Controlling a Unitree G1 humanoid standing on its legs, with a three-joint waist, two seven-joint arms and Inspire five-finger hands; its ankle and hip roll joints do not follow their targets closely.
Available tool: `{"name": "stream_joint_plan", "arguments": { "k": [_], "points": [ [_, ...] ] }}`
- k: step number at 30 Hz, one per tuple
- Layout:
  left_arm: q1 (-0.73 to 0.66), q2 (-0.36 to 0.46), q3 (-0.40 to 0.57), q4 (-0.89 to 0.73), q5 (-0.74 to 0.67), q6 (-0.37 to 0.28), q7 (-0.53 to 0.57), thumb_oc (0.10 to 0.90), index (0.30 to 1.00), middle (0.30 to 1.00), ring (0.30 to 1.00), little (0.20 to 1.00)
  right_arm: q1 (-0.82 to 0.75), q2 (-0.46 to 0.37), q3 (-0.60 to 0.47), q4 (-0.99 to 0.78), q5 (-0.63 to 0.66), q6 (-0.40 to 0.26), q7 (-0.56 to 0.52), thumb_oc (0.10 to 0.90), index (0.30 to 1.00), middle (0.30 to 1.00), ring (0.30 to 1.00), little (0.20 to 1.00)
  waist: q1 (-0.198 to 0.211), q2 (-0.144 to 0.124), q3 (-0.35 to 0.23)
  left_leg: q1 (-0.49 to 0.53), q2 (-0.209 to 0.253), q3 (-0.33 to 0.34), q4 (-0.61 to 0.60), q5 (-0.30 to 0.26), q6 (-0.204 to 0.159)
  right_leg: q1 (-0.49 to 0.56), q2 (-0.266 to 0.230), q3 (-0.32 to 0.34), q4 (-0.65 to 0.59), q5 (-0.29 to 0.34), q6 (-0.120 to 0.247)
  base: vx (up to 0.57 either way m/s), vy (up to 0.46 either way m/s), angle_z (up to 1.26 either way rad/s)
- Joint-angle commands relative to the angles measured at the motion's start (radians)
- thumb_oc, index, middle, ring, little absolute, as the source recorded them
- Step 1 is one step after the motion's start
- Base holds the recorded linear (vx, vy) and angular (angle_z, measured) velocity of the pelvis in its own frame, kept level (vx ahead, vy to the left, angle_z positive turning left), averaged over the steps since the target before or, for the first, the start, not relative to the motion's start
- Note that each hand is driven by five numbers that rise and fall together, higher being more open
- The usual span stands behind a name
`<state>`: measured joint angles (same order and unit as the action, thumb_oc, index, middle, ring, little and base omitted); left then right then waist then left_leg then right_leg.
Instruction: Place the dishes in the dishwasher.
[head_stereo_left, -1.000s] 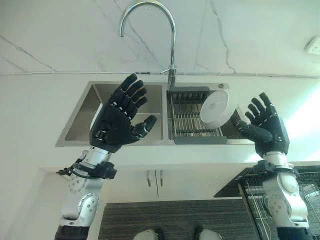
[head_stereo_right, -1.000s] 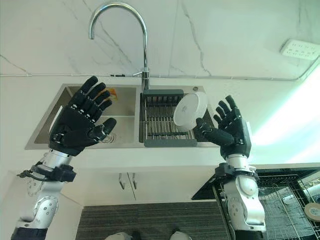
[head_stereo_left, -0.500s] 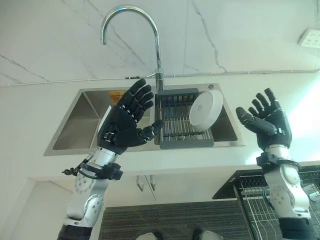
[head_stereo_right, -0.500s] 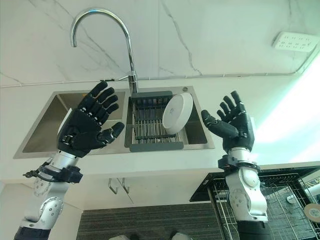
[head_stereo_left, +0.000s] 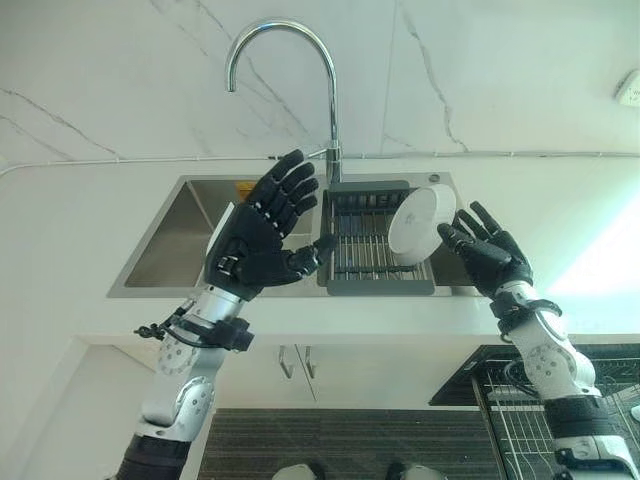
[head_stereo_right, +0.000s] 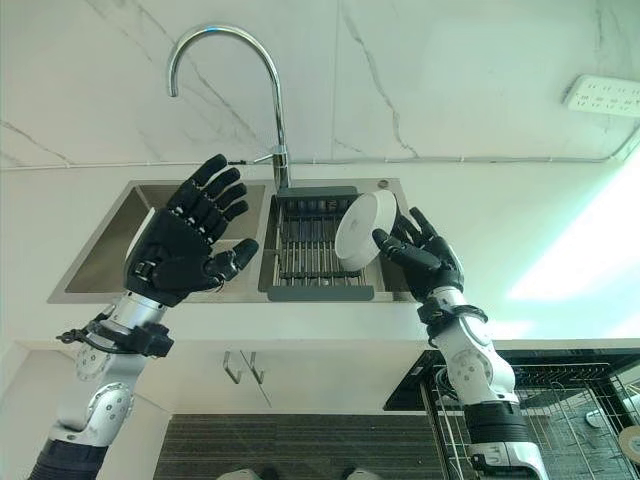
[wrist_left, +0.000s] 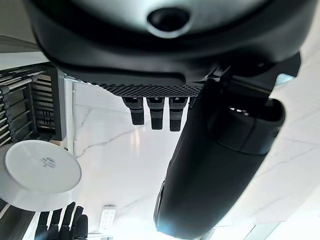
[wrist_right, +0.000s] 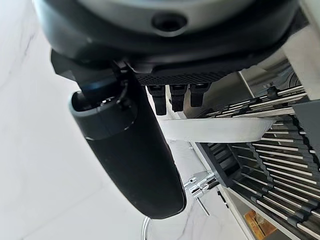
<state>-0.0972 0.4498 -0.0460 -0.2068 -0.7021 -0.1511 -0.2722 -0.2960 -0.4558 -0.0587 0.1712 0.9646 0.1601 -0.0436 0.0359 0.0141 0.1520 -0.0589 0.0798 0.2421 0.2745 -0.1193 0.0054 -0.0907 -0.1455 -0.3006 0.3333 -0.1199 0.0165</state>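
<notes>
A: Reaching for it now. Right hand, fingers spread, just beside the white bowl, which stands tilted on the drying rack in the right basin. Not gripped yet.

B: Thumb one side of the rim, fingers behind, then close. Lift clear of the rack bars before swinging right.

A: Left hand also splayed, holding nothing, above the left basin of the sink.

B: Faucet arches at the far side, mind it. Dishwasher basket is near right, below the counter.

white counter | sink set in; rack holds tilted plate
</notes>
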Motion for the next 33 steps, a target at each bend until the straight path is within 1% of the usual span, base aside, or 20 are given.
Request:
{"name": "stream_joint_plan", "arguments": {
  "k": [1, 5, 14, 17, 24, 33],
  "points": [
    [-0.098, 0.02, -0.005, -0.042, -0.042, -0.08, 0.004, 0.8, 0.9, 0.9, 0.9, 0.9, -0.13, -0.046, -0.045, -0.005, 0.033, -0.077, 0.016, 0.8, 0.9, 0.9, 0.9, 0.9, 0.016, -0.023, -0.085, 0.053, 0.037, -0.021, 0.025, -0.133, -0.063, 0.078, -0.006, -0.032, -0.033, -0.091, 0.078, 0.01, 0.022, 0.05],
    [-0.104, 0.022, -0.009, -0.035, -0.044, -0.081, 0.008, 0.8, 0.9, 0.9, 0.9, 0.9, -0.131, -0.046, -0.041, 0.005, 0.026, -0.074, 0.009, 0.8, 0.9, 0.9, 0.9, 0.9, 0.014, -0.023, -0.084, 0.056, 0.035, -0.021, 0.025, -0.135, -0.061, 0.081, -0.006, -0.031, -0.033, -0.091, 0.078, 0.0, 0.005, 0.01],
    [-0.126, 0.031, -0.022, -0.024, -0.044, -0.076, 0.026, 0.8, 0.9, 0.9, 0.9, 0.9, -0.167, -0.063, -0.018, 0.072, 0.026, -0.033, -0.001, 0.8, 0.9, 0.9, 0.9, 0.9, 0.017, -0.023, -0.083, 0.061, 0.033, -0.022, 0.025, -0.138, -0.061, 0.087, -0.008, -0.033, -0.033, -0.091, 0.078, 0.0, 0.0, 0.0],
    [-0.128, 0.038, -0.022, -0.03, -0.047, -0.063, 0.035, 0.8, 0.9, 0.9, 0.9, 0.9, -0.185, -0.069, -0.01, 0.094, 0.04, -0.015, -0.015, 0.8, 0.9, 0.9, 0.9, 0.9, 0.024, -0.024, -0.082, 0.061, 0.032, -0.025, 0.025, -0.137, -0.061, 0.09, -0.008, -0.037, -0.033, -0.092, 0.078, 0.0, 0.0, 0.0],
    [-0.129, 0.042, -0.026, -0.027, -0.053, -0.063, 0.05, 0.8, 0.9, 0.9, 0.9, 0.9, -0.22, -0.08, 0.002, 0.138, 0.037, 0.002, -0.031, 0.8, 0.9, 0.9, 0.9, 0.9, 0.035, -0.026, -0.078, 0.061, 0.031, -0.031, 0.025, -0.136, -0.063, 0.096, -0.01, -0.044, -0.033, -0.095, 0.076, 0.0, 0.005, 0.02],
    [-0.139, 0.054, -0.031, -0.022, -0.063, -0.063, 0.061, 0.8, 0.9, 0.9, 0.9, 0.9, -0.281, -0.108, 0.028, 0.197, 0.023, 0.003, -0.036, 0.8, 0.9, 0.9, 0.9, 0.9, 0.055, -0.033, -0.076, 0.061, 0.027, -0.042, 0.025, -0.132, -0.065, 0.107, -0.016, -0.06, -0.033, -0.096, 0.075, 0.0, 0.016, 0.1]
  ]
}}
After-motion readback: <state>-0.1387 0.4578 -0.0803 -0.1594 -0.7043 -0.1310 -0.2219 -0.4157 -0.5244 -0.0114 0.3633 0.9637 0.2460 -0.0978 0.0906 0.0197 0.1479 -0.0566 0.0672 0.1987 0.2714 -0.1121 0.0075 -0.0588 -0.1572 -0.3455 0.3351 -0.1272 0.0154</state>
